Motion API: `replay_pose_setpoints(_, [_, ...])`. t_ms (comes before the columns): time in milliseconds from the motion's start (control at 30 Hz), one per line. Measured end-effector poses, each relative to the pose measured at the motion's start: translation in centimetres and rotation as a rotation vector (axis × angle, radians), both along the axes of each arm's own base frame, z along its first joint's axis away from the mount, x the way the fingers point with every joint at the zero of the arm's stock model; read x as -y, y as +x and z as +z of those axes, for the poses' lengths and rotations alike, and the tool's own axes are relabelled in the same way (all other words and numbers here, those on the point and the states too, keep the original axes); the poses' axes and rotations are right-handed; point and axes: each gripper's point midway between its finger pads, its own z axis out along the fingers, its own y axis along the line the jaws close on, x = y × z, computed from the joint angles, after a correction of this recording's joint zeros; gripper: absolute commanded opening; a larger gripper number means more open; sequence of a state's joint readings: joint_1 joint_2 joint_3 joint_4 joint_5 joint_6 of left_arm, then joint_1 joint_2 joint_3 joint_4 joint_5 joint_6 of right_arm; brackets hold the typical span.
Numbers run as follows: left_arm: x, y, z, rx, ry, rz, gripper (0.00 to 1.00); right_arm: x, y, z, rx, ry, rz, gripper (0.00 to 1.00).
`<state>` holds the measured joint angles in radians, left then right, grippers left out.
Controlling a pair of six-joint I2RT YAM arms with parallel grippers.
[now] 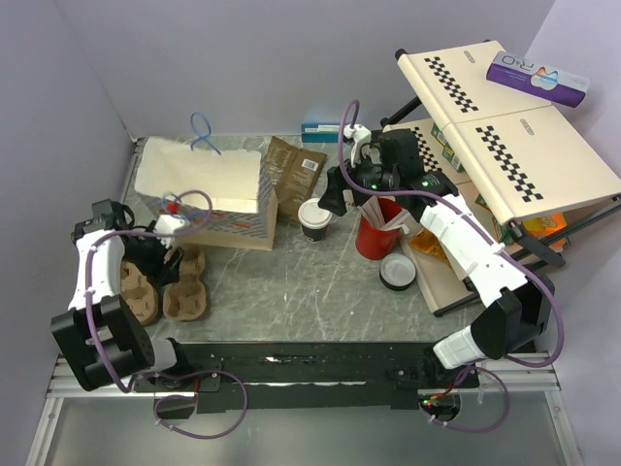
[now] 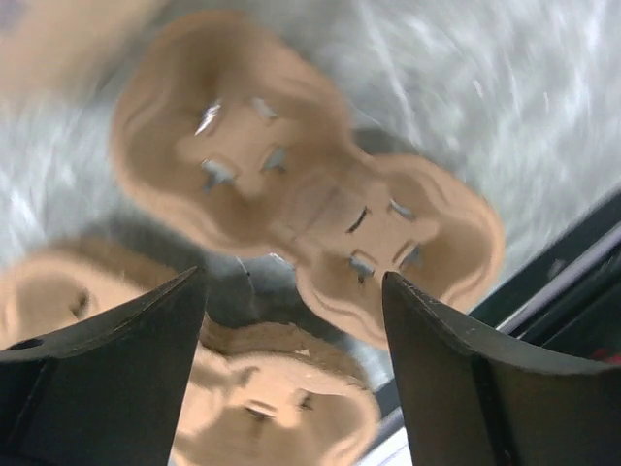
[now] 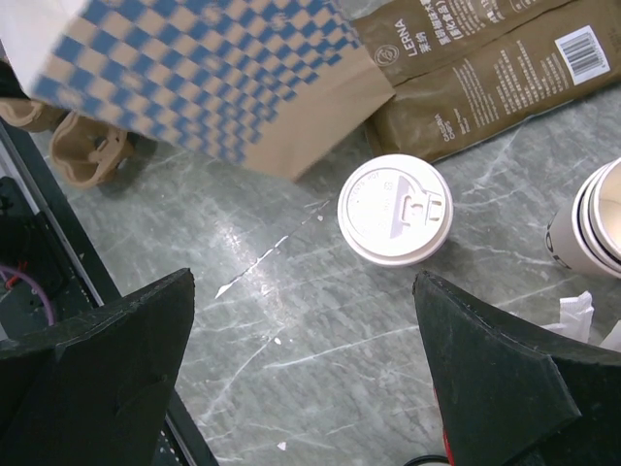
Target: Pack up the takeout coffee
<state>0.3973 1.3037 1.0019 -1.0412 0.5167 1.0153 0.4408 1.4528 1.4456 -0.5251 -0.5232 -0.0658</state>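
Ahead of right gripper (image 3: 303, 282) (jaws wide): takeout coffee (image 3: 395, 209), upright, untouched.

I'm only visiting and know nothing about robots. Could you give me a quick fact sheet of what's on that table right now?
Coffee: lidded takeout cup, upright on the table, untouched
Bag: checked paper bag, left of the cup in the top view, not touching it
Carriers: brown pulp cup carriers, near left
Left jaws: open, above the carriers, holding nothing
Right jaws: open, poised over the lidded cup, holding nothing
Nearby: red cup of sticks; brown pouches
Coffee packed: not yet
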Motion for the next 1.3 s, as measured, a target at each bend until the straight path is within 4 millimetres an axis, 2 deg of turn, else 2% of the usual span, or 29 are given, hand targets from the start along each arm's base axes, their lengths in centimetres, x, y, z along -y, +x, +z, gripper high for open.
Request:
replay_pose_setpoints(200, [1.9, -0.3, -0.8, 0.062, 0.081, -0.427, 0.81, 0.0, 0.1, 0.2, 0.004, -0.001, 0.001, 0.99])
replay_pose_setpoints(400, [2.6, -0.6, -3.1, 0.036, 0.13, -0.632, 0.79, 0.1, 0.1, 0.0, 0.007, -0.01, -0.004, 0.99])
replay_pose_setpoints(500, [2.3, -0.5, -3.3, 0.026, 0.142, -0.624, 0.79, 0.4, 0.0, -0.2, 0.011, -0.019, -0.005, 0.99])
replay_pose_setpoints(567, [1.7, -0.1, -2.6, 0.026, 0.139, -0.579, 0.8, 0.6, -0.3, -0.2, 0.015, -0.026, -0.005, 0.99])
replay_pose_setpoints(767, [-4.1, 2.6, 1.7, 0.077, 0.158, -0.356, 0.83, 0.7, -0.4, 0.1, 0.027, -0.026, -0.007, 0.99])
replay_pose_setpoints(900, [-5.6, 1.2, 2.4, 0.075, 0.16, -0.322, 0.83, 0.6, -0.3, 0.2, 0.025, -0.023, -0.002, 0.99])
replay_pose_setpoints(967, [-5.2, 0.1, 2.5, 0.087, 0.162, -0.337, 0.83, 0.4, -0.1, 0.4, 0.029, -0.019, -0.001, 0.99])
replay_pose_setpoints(1100, [-2.5, -1.5, 3.6, 0.167, 0.157, -0.411, 0.81, 0.0, 0.3, 0.5, 0.025, -0.011, 0.007, 0.99])
replay_pose_setpoints(1233, [1.0, -2.1, 3.5, 0.231, 0.136, -0.528, 0.78, -0.2, 0.4, 0.1, 0.007, -0.009, 0.009, 0.99])
replay_pose_setpoints(1300, [1.8, -1.5, 3.8, 0.248, 0.095, -0.481, 0.78, -0.2, 0.4, 0.1, 0.001, -0.008, 0.007, 0.99])
